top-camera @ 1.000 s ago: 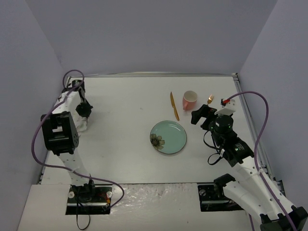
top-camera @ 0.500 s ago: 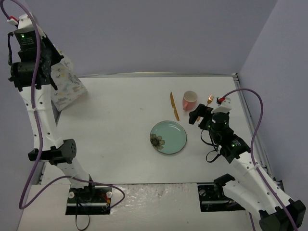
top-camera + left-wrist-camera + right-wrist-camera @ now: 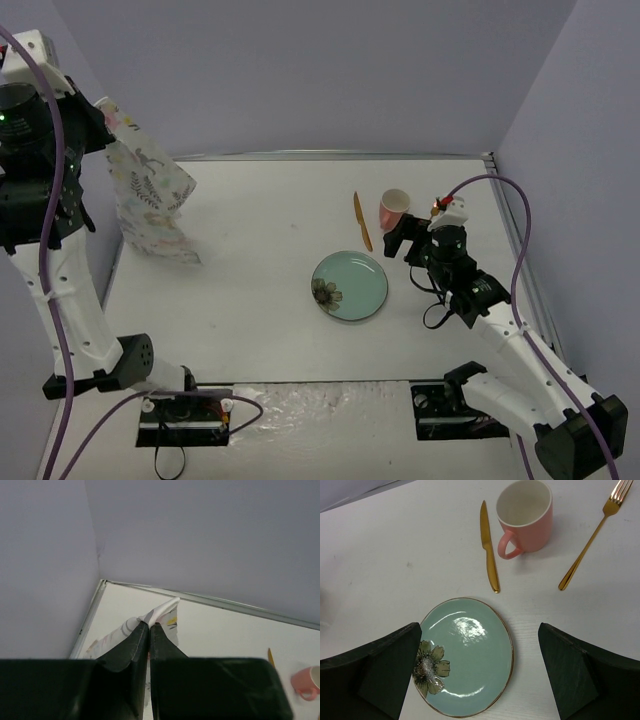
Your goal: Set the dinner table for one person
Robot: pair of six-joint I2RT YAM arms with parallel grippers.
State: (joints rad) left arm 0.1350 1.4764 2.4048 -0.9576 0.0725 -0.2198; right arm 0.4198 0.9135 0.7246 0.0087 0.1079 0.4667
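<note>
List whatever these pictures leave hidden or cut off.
- fork: in the top external view, hidden behind the right arm.
- placemat: in the left wrist view, mostly hidden by the left claw; only a corner shows.
- mug: in the left wrist view, cut off by the right edge.
- knife: in the left wrist view, only its tip shows.

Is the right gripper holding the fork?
No, the right gripper is open and empty; the fork lies on the table beside the mug.

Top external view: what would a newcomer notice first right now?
The leaf-patterned white cloth placemat dangling high at far left, pinched in the shut left gripper. Then the right gripper, open beside the pale green flowered round plate, with a pink ceramic mug and gold knife just beyond it.
</note>
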